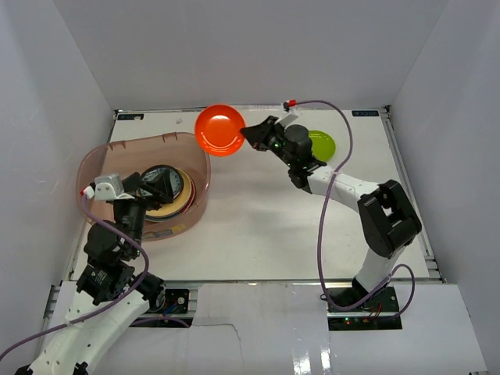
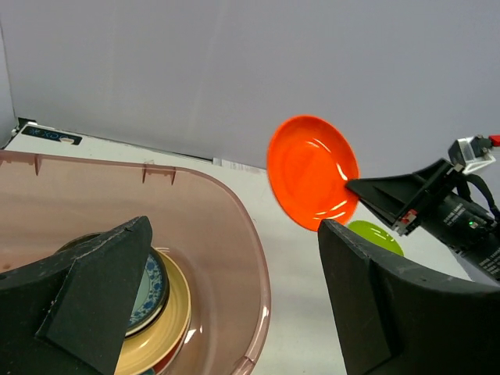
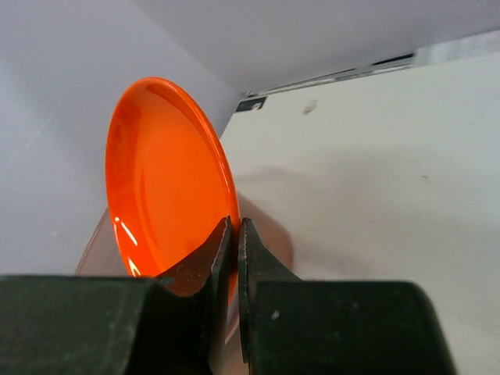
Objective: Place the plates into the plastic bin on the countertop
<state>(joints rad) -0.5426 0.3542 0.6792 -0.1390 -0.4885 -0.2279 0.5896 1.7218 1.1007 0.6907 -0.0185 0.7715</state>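
Note:
My right gripper is shut on the rim of the orange plate and holds it tilted on edge above the countertop, just past the far right rim of the plastic bin. The orange plate also shows in the right wrist view and the left wrist view. A lime green plate lies flat behind the right arm. My left gripper is open and empty over the bin, above a stack of plates with a blue-patterned one on top and a cream-yellow one under it.
White walls close in the countertop at the back and both sides. The right arm's purple cable loops over the right half of the table. The bin stands at the left, near the left arm's base.

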